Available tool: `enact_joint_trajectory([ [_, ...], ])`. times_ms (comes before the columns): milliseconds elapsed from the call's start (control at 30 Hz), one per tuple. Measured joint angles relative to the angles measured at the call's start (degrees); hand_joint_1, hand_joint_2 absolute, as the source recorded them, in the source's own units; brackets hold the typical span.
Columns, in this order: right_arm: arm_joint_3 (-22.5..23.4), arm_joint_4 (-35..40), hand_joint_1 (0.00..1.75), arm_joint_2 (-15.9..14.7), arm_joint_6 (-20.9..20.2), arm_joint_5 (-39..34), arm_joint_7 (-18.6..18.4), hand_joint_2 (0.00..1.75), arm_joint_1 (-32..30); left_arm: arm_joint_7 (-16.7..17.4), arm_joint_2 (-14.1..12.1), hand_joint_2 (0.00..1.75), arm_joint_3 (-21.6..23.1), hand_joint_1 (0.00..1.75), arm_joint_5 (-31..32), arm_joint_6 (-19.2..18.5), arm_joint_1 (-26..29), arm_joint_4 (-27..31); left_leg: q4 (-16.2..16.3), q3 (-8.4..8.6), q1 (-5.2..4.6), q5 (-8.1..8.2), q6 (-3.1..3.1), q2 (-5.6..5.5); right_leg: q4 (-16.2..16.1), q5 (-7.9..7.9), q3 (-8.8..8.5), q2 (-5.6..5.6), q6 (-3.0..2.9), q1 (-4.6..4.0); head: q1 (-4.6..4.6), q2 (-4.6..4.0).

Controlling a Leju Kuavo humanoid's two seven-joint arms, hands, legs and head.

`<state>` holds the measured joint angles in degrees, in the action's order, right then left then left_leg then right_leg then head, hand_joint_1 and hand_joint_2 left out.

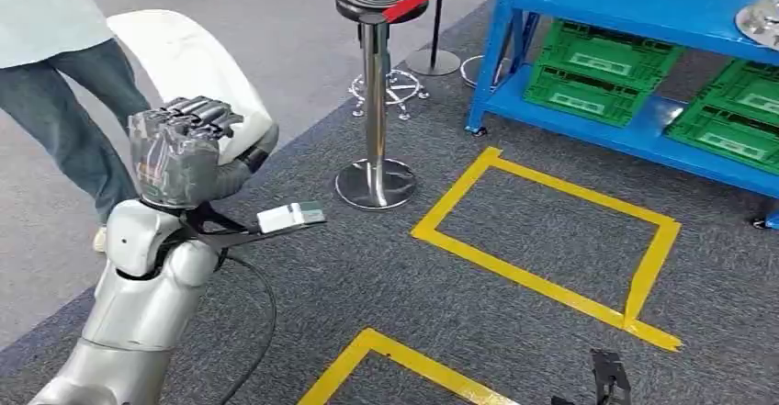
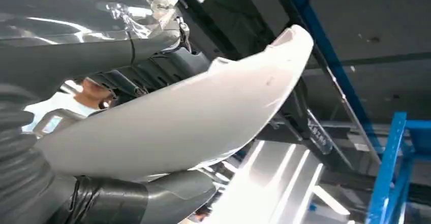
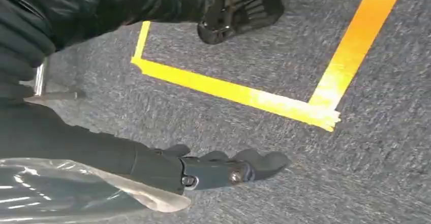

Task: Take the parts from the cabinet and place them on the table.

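The robot's left hand [image 1: 184,152], raised at about 9 o'clock in the head view, grips a curved white part [image 1: 197,65], its fingers [image 1: 204,109] wrapped over the near edge while the part rises past the knuckles toward 12 o'clock. The left wrist view shows the same white part [image 2: 193,117] clamped between the thick thumb and the darker fingers. The right hand [image 3: 213,168] hangs over grey carpet [image 3: 254,61] marked with yellow tape [image 3: 234,93], holding nothing, its fingers spread apart. At 1 to 3 o'clock in the head view stands a blue cabinet [image 1: 634,1] stacked with green crates [image 1: 602,70]. A chrome barrier post [image 1: 374,102] stands at 12 o'clock; a person's jeans-clad legs [image 1: 69,120] are at 10 o'clock.
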<state>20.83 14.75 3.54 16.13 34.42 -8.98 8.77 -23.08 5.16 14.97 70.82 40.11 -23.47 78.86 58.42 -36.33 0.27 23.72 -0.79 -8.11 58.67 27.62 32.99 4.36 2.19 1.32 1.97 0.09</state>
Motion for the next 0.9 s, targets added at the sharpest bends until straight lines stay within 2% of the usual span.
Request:
enact_joint_trajectory([
  [33,0.0,0.0,0.0,0.0,0.0,0.0,0.0,1.75,0.1,0.0,-0.1,1.75,0.0,1.75,0.0,0.0,0.0,0.0,-0.1,-0.06,-0.09,-0.11,0.34,-0.82,-0.2,-0.19,-0.16,-0.79,-0.32,0.12,0.09,-0.02],
  [67,0.0,0.0,0.0,0.2,0.0,0.0,0.0,1.75,0.2,0.0,-0.1,1.75,0.0,1.75,0.0,0.0,0.1,0.0,0.4,-0.24,-0.17,0.41,0.44,0.96,-0.6,-0.47,-0.35,-1.73,-0.78,0.42,-0.02,-0.02],
  [100,0.0,0.0,0.0,0.2,0.0,0.0,0.0,1.75,0.2,0.0,-0.1,1.75,0.0,1.75,0.0,0.0,-0.2,0.0,2.0,-0.93,-0.52,1.68,0.84,4.54,-0.7,-0.39,-0.46,-2.35,-1.19,0.33,0.44,0.0],
  [133,0.0,0.0,0.0,0.2,0.0,0.0,0.1,1.75,0.2,0.0,-0.1,1.75,0.0,1.75,0.0,0.0,-0.3,0.0,5.8,-2.66,-0.4,3.88,1.17,6.52,-0.6,-0.35,-0.48,-3.28,-1.44,0.21,0.85,0.0],
  [167,0.0,0.0,0.0,0.1,0.0,0.0,0.1,1.75,0.0,0.0,0.0,1.75,0.0,1.75,0.0,0.0,-0.2,0.0,10.8,-4.91,-0.19,6.23,1.41,7.28,-0.6,-0.25,-0.49,-4.21,-1.61,0.09,0.77,-0.02],
  [200,0.0,0.0,0.0,0.0,0.0,0.0,0.1,1.75,0.0,0.0,-0.1,1.75,0.0,1.75,0.0,0.0,-0.2,0.0,15.4,-7.07,0.0,8.04,1.59,7.45,-0.6,-0.22,-0.4,-5.17,-1.64,0.05,0.85,-0.02],
  [233,0.0,0.0,0.0,0.0,0.0,0.0,0.1,1.75,0.0,0.0,-0.2,1.75,0.0,1.75,0.0,0.0,-0.1,0.0,17.9,-8.16,0.14,8.6,1.71,7.46,-0.6,-0.21,-0.38,-6.01,-1.64,0.01,0.85,0.0],
  [267,0.0,0.0,0.0,0.0,0.0,0.0,0.1,1.75,0.0,0.0,-0.2,1.75,0.0,1.75,0.0,0.0,-0.1,-0.1,17.7,-7.9,0.23,7.87,1.74,7.49,-0.6,-0.15,-0.4,-6.89,-1.63,0.0,0.83,-0.02],
  [300,0.0,0.0,0.0,0.0,0.0,0.0,0.1,1.75,0.1,0.0,-0.2,1.75,0.0,1.75,0.0,0.0,-0.1,-0.1,15.1,-6.47,0.25,6.11,1.71,7.68,-0.6,-0.08,-0.46,-7.68,-1.57,-0.02,0.85,-0.02],
  [333,0.0,0.0,0.0,0.0,0.0,0.0,0.1,1.75,0.1,0.0,-0.2,1.75,0.0,1.75,0.0,0.0,-0.1,-0.1,10.2,-3.85,0.22,3.69,1.54,8.22,-0.6,0.02,-0.63,-8.39,-1.44,-0.03,0.85,-0.02],
  [367,0.0,0.0,0.0,0.0,-0.2,0.0,0.1,1.75,0.1,0.0,-0.2,1.75,0.0,1.75,0.0,0.0,-0.2,-0.1,5.0,-0.94,0.1,1.51,1.24,9.55,-0.6,0.18,-0.89,-9.06,-1.28,-0.05,0.85,0.0],
  [400,0.0,0.0,0.0,0.0,-0.3,0.0,0.1,1.75,0.1,0.0,-0.2,1.75,0.0,1.75,0.0,0.0,-0.3,-0.1,1.1,1.07,-0.49,1.37,0.73,13.4,-0.6,0.38,-1.09,-9.68,-0.96,-0.23,0.81,0.0],
  [433,0.0,0.0,0.0,0.0,-0.4,0.0,0.1,1.75,0.1,0.0,-0.1,1.75,0.0,1.75,0.0,0.0,-0.4,-0.1,0.0,1.37,-1.16,1.62,0.14,13.8,-0.3,0.61,-0.97,-10.28,-0.56,-0.73,0.9,-0.02],
  [533,0.0,0.0,0.0,0.0,-0.5,0.1,0.1,1.75,0.2,0.0,-0.2,1.75,0.0,1.75,0.0,0.0,-0.3,-0.1,0.2,0.73,-1.25,1.5,-0.7,11.58,-0.9,0.62,-1.51,-12.64,0.19,-0.73,0.79,-0.02],
  [567,0.0,0.0,0.0,0.0,-0.5,0.2,0.1,1.75,0.3,0.0,-0.3,1.75,0.0,1.75,0.0,0.0,-0.3,-0.1,-0.5,1.14,-0.7,1.07,-1.31,10.74,-0.8,1.2,-1.34,-12.12,0.73,-0.46,0.84,0.0],
  [600,0.0,0.1,0.0,0.0,-0.5,0.3,0.1,1.75,0.3,0.0,-0.2,1.75,-0.1,1.75,0.0,0.0,-0.4,0.0,-0.6,1.16,-0.62,0.95,-1.55,10.16,0.3,2.24,-0.88,-8.25,0.86,-0.2,0.59,0.0],
  [633,0.0,0.0,0.0,0.0,-0.6,0.3,0.2,1.75,0.3,0.0,0.0,1.75,-0.1,1.75,0.0,0.0,-0.5,-0.1,-0.6,1.12,-0.5,0.87,-1.8,9.44,3.9,4.37,0.61,-5.75,0.75,-0.18,0.41,-0.02],
  [667,0.0,0.0,0.0,0.0,-0.6,0.4,0.1,1.75,0.1,0.0,0.2,1.75,-0.1,1.75,0.0,0.0,-0.5,-0.1,-0.6,1.11,-0.51,0.91,-2.0,8.64,8.5,6.41,2.71,-4.89,0.78,-0.2,0.13,0.0],
  [700,0.0,0.0,0.0,0.0,-0.6,0.4,0.1,1.75,-0.1,0.0,0.2,1.75,-0.1,1.75,0.0,0.0,-0.4,-0.1,-0.6,1.09,-0.57,0.91,-2.06,7.77,13.1,8.15,5.06,-4.49,0.87,-0.21,0.22,-0.02],
  [733,0.0,-0.1,0.0,-0.1,-0.6,0.4,0.1,1.75,-0.3,0.0,0.2,1.75,-0.1,1.75,0.0,0.0,-0.3,-0.1,-0.5,1.09,-0.63,0.9,-2.08,6.81,16.5,8.86,7.05,-4.41,0.89,-0.27,0.15,-0.02],
  [767,0.0,-0.1,0.0,-0.1,-0.6,0.4,0.1,1.75,-0.4,0.0,0.2,1.75,-0.1,1.75,0.0,0.0,-0.2,-0.1,-0.5,1.11,-0.64,0.9,-2.08,5.93,17.0,8.11,7.85,-4.41,0.86,-0.27,0.2,-0.02],
  [800,0.0,-0.1,0.0,-0.1,-0.6,0.5,0.1,1.75,-0.3,0.0,0.2,1.75,-0.1,1.75,0.0,0.0,-0.2,-0.1,-0.4,1.11,-0.62,0.91,-2.07,4.96,14.9,5.91,7.35,-4.38,0.8,-0.26,0.15,-0.02],
  [833,0.0,-0.1,0.0,-0.1,-0.6,0.5,0.1,1.75,-0.3,0.1,0.2,1.75,-0.1,1.75,0.0,0.0,-0.2,-0.1,-0.2,1.14,-0.56,0.96,-2.0,4.16,10.9,3.17,5.81,-4.25,0.69,-0.2,0.18,0.0],
  [867,0.0,-0.2,0.0,-0.1,-0.6,0.6,0.1,1.75,-0.2,0.2,0.2,1.75,-0.1,1.75,0.0,0.0,-0.2,-0.1,0.0,1.17,-0.48,1.08,-1.81,3.29,5.5,0.12,3.57,-3.37,0.61,-0.05,0.17,-0.02],
  [900,0.0,-0.2,0.0,-0.1,-0.6,0.6,0.1,1.75,-0.2,0.2,0.2,1.75,-0.1,1.75,0.0,0.0,-0.2,-0.1,0.2,1.12,-0.35,1.27,-1.52,2.6,1.6,-1.06,2.0,-1.29,0.61,0.17,0.17,-0.02],
])
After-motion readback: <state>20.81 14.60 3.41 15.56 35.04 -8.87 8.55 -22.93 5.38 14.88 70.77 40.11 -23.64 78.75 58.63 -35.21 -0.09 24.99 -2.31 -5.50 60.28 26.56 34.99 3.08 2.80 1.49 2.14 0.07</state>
